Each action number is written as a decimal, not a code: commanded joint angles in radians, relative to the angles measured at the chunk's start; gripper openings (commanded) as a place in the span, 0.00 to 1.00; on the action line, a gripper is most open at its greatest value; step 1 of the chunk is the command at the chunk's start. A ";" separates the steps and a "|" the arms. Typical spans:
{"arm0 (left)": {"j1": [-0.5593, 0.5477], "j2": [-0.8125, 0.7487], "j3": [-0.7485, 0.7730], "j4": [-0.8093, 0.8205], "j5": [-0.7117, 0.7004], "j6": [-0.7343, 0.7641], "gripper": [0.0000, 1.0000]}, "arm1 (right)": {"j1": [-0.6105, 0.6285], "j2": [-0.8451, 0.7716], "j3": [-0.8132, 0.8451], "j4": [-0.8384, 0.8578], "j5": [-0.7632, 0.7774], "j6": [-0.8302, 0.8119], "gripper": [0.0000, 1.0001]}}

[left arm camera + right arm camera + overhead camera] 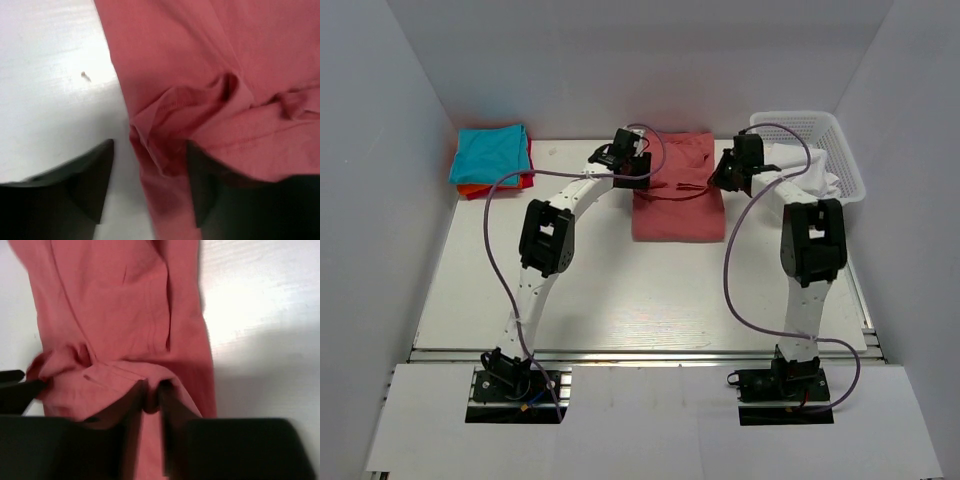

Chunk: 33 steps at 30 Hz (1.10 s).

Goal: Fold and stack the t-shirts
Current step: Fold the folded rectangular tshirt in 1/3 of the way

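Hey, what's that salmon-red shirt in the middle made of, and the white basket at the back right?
The salmon-red shirt: soft matte knit, probably cotton; it creases limply and shows stitched hems. The white basket: looks like rigid moulded plastic, slightly glossy, with open lattice walls.

top: high behind the near edge, looked down over the whole table (620, 290) | wrists: faced down, very close | shared: salmon shirt (677, 205) (225, 75) (115, 305) (all three views caught it)
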 commanded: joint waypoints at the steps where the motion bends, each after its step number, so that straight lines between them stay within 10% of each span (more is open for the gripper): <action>1: 0.047 0.012 0.124 0.087 0.027 -0.039 1.00 | -0.035 0.127 0.160 0.061 -0.061 0.010 0.36; 6: 0.101 -0.090 0.088 0.153 0.102 -0.039 1.00 | -0.038 0.158 0.362 -0.050 -0.169 -0.106 0.90; 18: 0.069 -0.564 -0.611 0.216 0.147 -0.035 1.00 | 0.020 -0.206 -0.198 0.154 -0.384 -0.247 0.90; 33: 0.069 -1.000 -1.141 0.158 0.144 -0.087 1.00 | 0.180 0.262 0.284 0.211 -0.603 -0.150 0.90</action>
